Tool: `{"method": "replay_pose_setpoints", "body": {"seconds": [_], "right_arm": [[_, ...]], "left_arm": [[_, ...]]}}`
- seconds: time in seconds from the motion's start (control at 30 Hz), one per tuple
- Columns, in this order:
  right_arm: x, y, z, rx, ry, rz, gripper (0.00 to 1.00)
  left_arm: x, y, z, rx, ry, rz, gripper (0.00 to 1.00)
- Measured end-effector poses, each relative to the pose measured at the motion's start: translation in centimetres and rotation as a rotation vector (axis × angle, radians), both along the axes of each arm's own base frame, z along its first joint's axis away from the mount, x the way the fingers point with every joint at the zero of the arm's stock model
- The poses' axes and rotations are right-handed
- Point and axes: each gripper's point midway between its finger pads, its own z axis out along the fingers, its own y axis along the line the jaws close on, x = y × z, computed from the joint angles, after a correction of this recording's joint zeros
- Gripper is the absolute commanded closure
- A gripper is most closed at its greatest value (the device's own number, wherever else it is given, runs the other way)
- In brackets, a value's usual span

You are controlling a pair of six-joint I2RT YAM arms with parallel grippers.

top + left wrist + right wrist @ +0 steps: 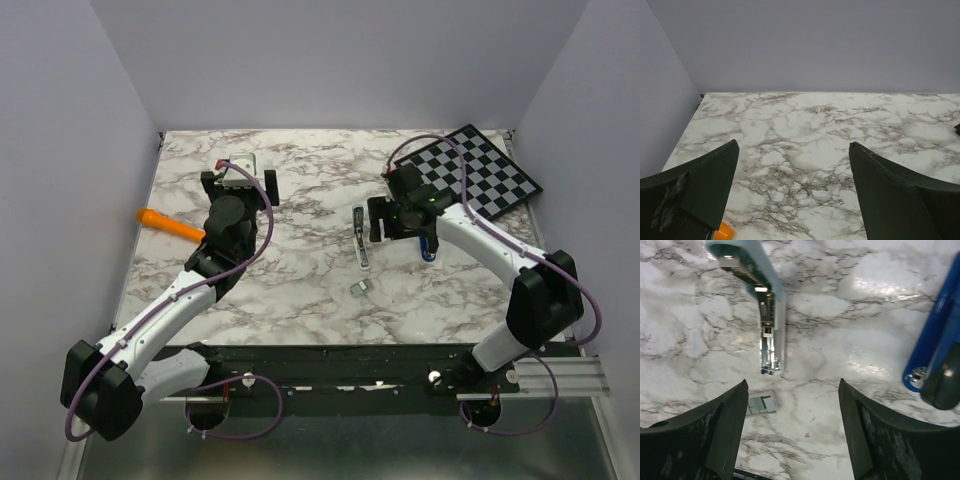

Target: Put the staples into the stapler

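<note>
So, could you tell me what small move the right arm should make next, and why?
Probably shift the right pincer slightly toward the stapler and lower over it. It hangs open and empty, the staples lie loose on the table beside its finger, and the stapler lies with its metal channel exposed.

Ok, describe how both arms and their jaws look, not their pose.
The left arm and right arm each have white tubular links joined by chunky black joint housings, with black wrist units. A thin purple cable runs along each arm and loops below its base. The jaws are dark, flat, wedge-shaped plates. In the left wrist view, one plate shows pale scuff marks.
</note>
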Motion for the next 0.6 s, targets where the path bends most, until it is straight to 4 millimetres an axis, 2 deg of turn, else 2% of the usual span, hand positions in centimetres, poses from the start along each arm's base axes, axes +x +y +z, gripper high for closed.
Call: {"method": "replay_pose_setpoints", "body": {"seconds": [0.1,0.2,0.43,0.6], "right_arm": [[-0.4,2.8,-1.4,0.012,0.015,0.032,0.28],[-0.1,4.3,-2.9,0.011,0.023,0.028,0.32],[0.6,5.3,-6.8,-0.050,0.063,-0.009,0.42],[0.8,5.8,-8.3,-0.070,0.084,-0.015,0.49]], "left_arm": [[-0.3,0.4,-1.5,0.022,0.019,0.009,0.01],[-0.4,0.6,-2.8,0.057,0.043,0.017,0.01],[-0.4,1.2,-2.3,0.086,0.025,0.042,0.01],[-0.4,1.3,-2.3,0.098,0.025,0.044,0.01]]}}
